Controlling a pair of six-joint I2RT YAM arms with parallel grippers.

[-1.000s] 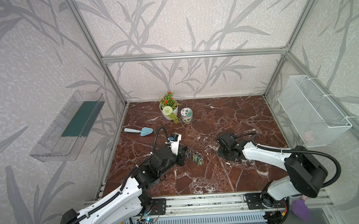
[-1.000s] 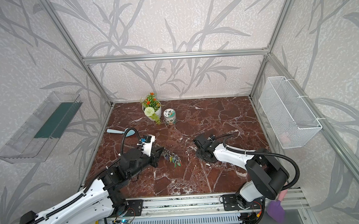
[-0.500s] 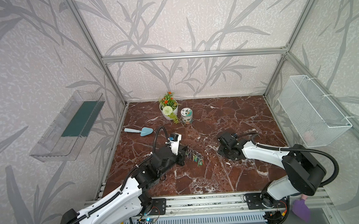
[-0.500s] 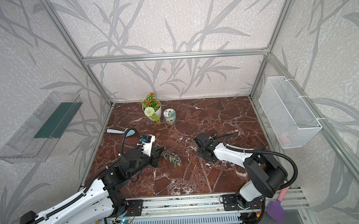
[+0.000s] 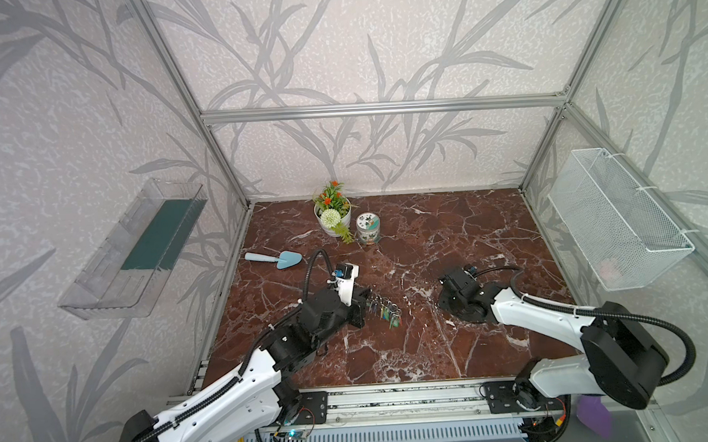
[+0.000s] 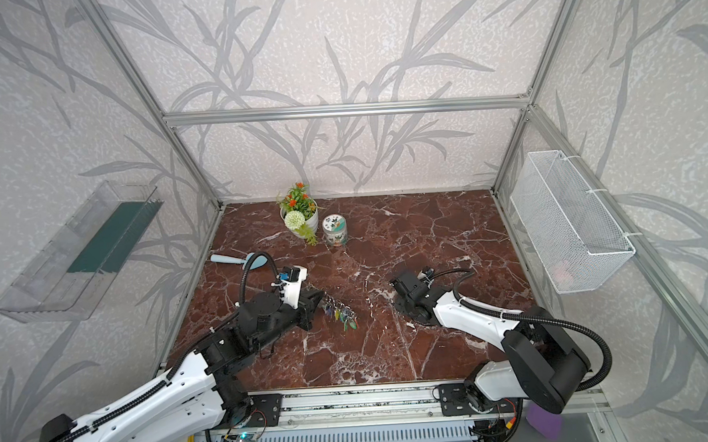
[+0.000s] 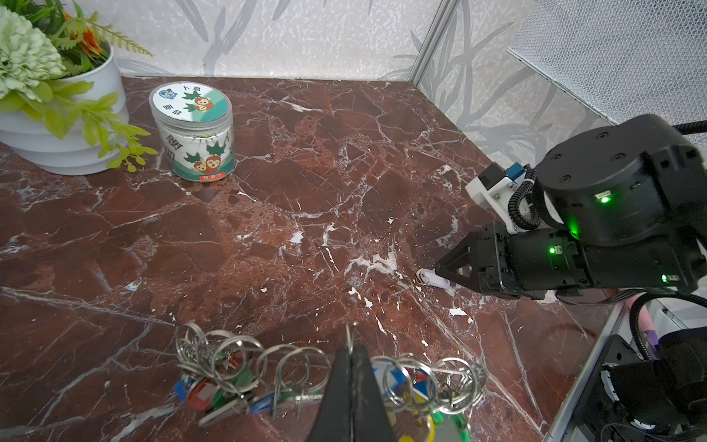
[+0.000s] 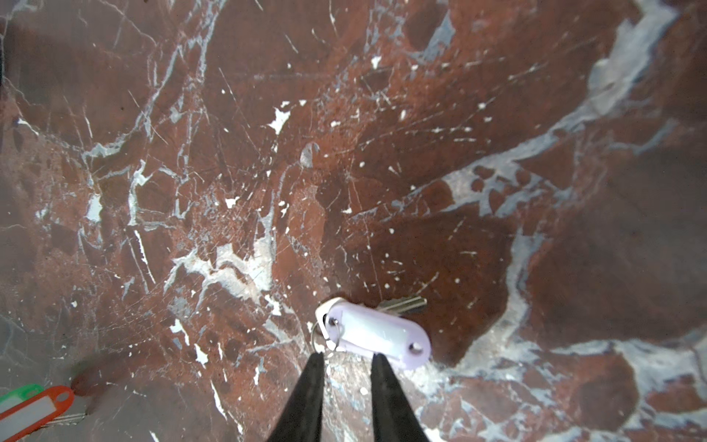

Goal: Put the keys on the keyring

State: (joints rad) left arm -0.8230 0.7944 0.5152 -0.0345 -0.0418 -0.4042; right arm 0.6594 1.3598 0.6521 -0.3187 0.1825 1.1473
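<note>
Far left, on the side wall: clear plastic shelf (image 5: 131, 252). On the red marble bench (image 5: 448, 225), back left: pale blue trowel (image 5: 274, 259), white pot of fake flowers (image 5: 334, 217), printed jar (image 5: 367, 228) just beside the pot.

Left of centre: left jaws pressed together, clamped on the flat plate of the keyring (image 5: 385, 309). In the left wrist view, thin metal edge sticking up past the tips. Rings and coloured tags of the keyring (image 7: 290, 369) fanned out to both sides of the tips, tags down on the bench. In both top views, keyring (image 6: 340, 312) just past the left jaws, toward the middle.

Right of centre: right jaws apart, tips low at the bench, pointing toward the keyring and well apart from it. The keys (image 8: 377, 333) flat on the bench just ahead of the right tips. Lilac tag crosswise to the jaws, not between them. Small split ring right at one tip. Key blade poking out from behind the tag on the far side. Nothing clamped. In the left wrist view, the keys (image 7: 434, 278) at the right tips, touching or just short, cannot tell which. In the top views, keys hidden under the right arm (image 5: 536, 316).

Far right wall: white wire basket (image 5: 618, 220).
</note>
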